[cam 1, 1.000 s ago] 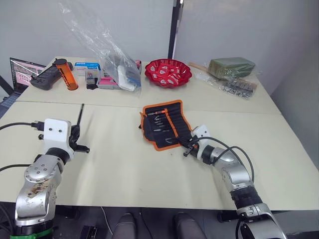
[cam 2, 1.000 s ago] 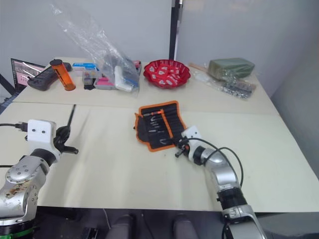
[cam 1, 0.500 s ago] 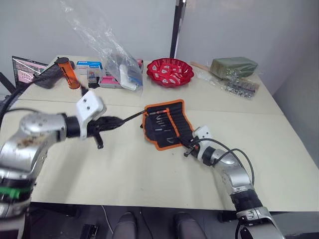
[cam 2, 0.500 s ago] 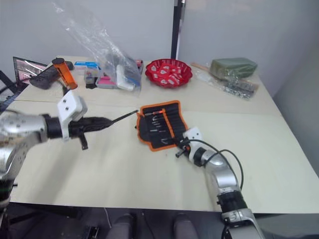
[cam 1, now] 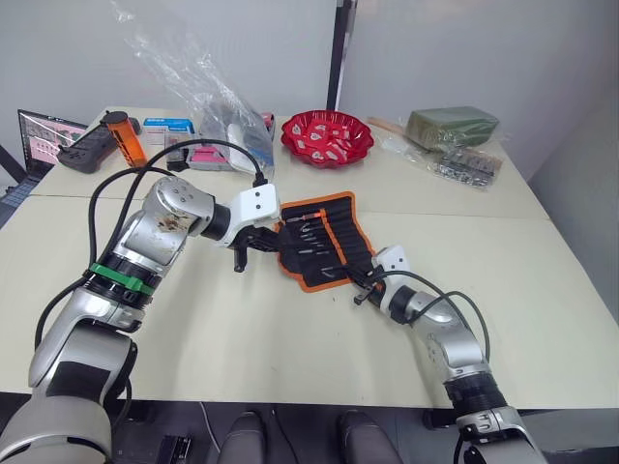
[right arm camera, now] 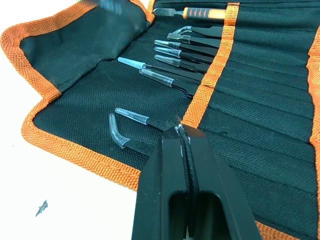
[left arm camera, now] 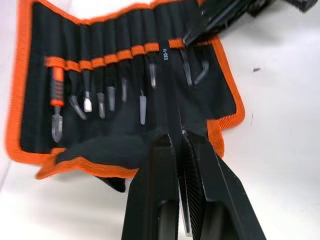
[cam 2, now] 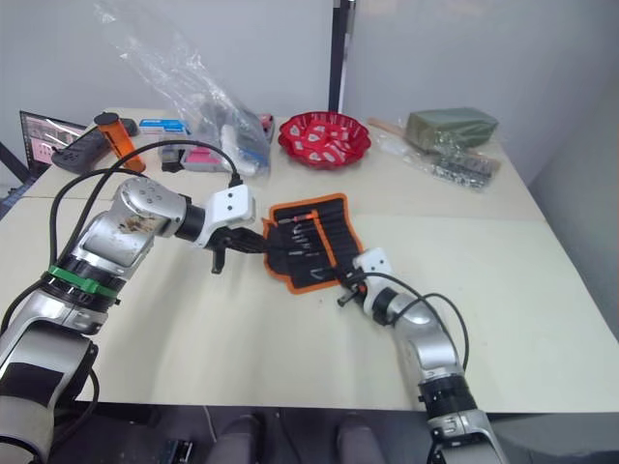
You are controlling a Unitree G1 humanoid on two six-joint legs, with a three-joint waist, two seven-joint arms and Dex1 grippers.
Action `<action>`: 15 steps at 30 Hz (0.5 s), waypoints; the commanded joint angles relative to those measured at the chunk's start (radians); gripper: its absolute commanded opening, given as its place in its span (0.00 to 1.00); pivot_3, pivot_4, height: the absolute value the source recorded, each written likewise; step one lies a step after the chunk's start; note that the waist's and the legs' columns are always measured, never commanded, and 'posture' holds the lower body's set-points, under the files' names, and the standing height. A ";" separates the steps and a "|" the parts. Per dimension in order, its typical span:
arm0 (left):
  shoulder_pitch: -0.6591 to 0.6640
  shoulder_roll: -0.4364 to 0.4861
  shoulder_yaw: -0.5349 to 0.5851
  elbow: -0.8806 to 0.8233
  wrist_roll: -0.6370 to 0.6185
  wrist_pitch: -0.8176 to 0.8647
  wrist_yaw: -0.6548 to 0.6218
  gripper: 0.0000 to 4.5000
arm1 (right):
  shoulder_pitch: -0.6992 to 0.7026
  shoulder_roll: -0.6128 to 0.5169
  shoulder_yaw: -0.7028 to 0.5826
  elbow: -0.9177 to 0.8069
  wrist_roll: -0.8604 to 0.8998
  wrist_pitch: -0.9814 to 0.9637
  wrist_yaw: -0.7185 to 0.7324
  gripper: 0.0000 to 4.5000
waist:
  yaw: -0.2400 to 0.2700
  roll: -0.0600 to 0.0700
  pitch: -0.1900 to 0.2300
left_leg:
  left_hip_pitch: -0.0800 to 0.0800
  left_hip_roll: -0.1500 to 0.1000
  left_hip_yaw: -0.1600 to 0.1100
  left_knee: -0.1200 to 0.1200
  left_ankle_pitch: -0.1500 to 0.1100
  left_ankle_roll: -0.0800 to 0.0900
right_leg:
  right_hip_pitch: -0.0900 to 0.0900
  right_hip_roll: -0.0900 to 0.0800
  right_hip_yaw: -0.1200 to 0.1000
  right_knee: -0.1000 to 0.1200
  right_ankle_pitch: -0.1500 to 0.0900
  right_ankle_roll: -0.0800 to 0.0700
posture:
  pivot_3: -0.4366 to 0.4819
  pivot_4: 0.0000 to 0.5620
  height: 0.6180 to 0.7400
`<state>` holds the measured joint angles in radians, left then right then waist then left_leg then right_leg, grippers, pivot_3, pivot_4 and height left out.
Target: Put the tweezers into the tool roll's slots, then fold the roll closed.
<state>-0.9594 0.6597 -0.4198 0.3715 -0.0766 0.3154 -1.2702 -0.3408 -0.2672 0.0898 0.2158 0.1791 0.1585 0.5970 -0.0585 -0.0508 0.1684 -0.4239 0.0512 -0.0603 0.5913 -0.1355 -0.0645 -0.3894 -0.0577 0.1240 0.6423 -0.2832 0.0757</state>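
On cream table [cam 1: 242, 329], open tool roll [cam 1: 319, 242]; red bowl [cam 1: 326, 138] behind.

Bright, even overhead light, soft shadows on the table [cam 1: 242, 329], and the left wrist view's left edge blurs.

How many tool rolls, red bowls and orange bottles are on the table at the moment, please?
tool roll: 1
red bowl: 1
orange bottle: 1
Total: 3
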 commanded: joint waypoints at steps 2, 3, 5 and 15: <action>-0.063 -0.058 -0.009 0.108 0.062 -0.098 -0.015 0.00 | 0.027 -0.014 -0.024 0.040 -0.022 0.035 -0.043 0.00 | 0.003 0.000 0.000 | -0.001 0.000 0.000 0.001 0.000 0.000 | 0.000 0.000 0.000 0.000 0.000 0.000 | 0.48 0.27 1.00; -0.072 -0.076 -0.007 0.126 0.068 -0.106 -0.017 0.00 | 0.027 -0.014 -0.026 0.038 -0.021 0.036 -0.045 0.00 | 0.003 0.000 0.000 | -0.001 0.000 0.000 0.001 0.000 0.000 | 0.000 0.000 0.000 0.000 0.000 0.001 | 0.48 0.27 1.00; -0.089 -0.107 -0.006 0.155 0.086 -0.128 -0.014 0.00 | 0.031 -0.008 -0.033 0.036 -0.013 0.036 -0.050 0.00 | 0.007 0.000 0.000 | -0.001 0.000 0.000 0.001 0.000 0.000 | 0.000 0.000 0.000 0.000 0.001 0.001 | 0.48 0.27 1.00; -0.133 -0.188 -0.037 0.289 0.212 -0.177 0.003 0.00 | 0.034 -0.006 -0.031 0.026 -0.022 0.041 -0.062 0.00 | 0.011 0.000 0.000 | -0.001 -0.001 0.000 0.001 0.000 0.000 | 0.000 0.000 0.000 0.000 0.001 0.003 | 0.48 0.27 1.00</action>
<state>-1.0629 0.4754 -0.4570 0.6591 0.1193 0.1528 -1.2691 -0.3319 -0.2620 0.0797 0.2055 0.1796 0.1605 0.5749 -0.0476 -0.0506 0.1686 -0.4250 0.0505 -0.0607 0.5922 -0.1352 -0.0640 -0.3896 -0.0577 0.1243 0.6427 -0.2818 0.0783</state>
